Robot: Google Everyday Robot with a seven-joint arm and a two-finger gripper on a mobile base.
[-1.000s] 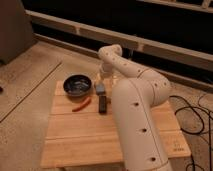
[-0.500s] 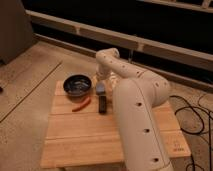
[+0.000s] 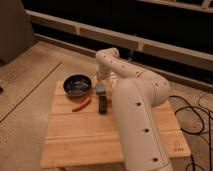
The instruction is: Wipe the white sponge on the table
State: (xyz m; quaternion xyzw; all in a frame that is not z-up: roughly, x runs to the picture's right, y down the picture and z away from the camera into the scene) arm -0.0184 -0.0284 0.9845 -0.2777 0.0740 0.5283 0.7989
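Pale wood-plank counter (image 3: 75,140), and the small greyish-white sponge (image 3: 100,88) sits on it toward the far edge, just right of the dark round bowl (image 3: 78,84). My pincer (image 3: 102,80) hangs right over the sponge, can't tell if it's clamped or loose tbh. 1 black rectangular bar (image 3: 102,104) lies just in front, with an orange stick-like thing (image 3: 81,105) beside it.

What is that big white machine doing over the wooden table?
A robot arm bends over the table, with its pincer down at a small white sponge. The sponge sits beside a dark bowl, just beyond a black bar. An orange-red stick lies nearby.
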